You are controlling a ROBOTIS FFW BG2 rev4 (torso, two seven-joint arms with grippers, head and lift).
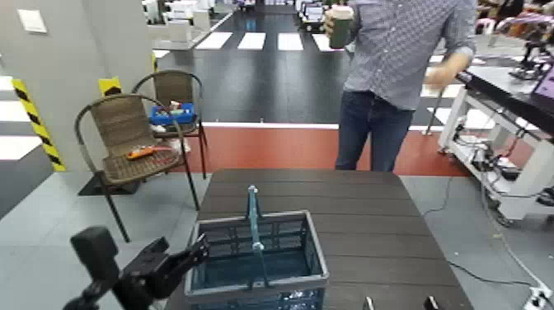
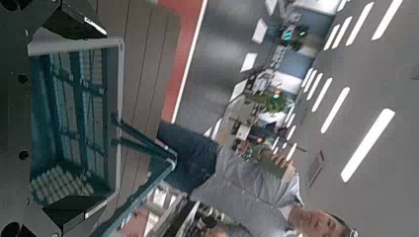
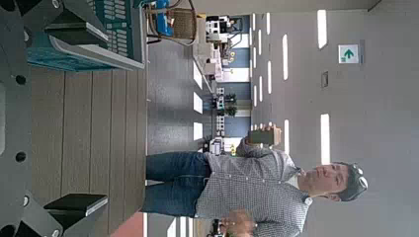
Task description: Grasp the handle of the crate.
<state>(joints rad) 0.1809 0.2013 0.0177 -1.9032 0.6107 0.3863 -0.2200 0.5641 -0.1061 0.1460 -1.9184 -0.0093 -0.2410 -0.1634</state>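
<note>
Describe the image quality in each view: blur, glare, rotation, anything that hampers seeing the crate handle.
Head view: evenly lit, slightly soft; the handle stands clear over the crate, and glare streaks the far floor. Left wrist view: turned sideways, the crate and handle sharp enough, the person behind blurred. Right wrist view: also sideways, only a corner of the crate shows, bright ceiling lights.

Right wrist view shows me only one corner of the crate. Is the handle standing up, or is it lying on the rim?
Observer: In the head view the handle stands upright and arches across the middle of the crate.
Operator: Where is the left gripper?
Observer: The left gripper is open beside the crate's left rim. It is outside the crate and not touching the handle.
Operator: And my right gripper, seen from the head?
Observer: The right gripper is open, low at the near edge of the table, to the right of the crate.
</note>
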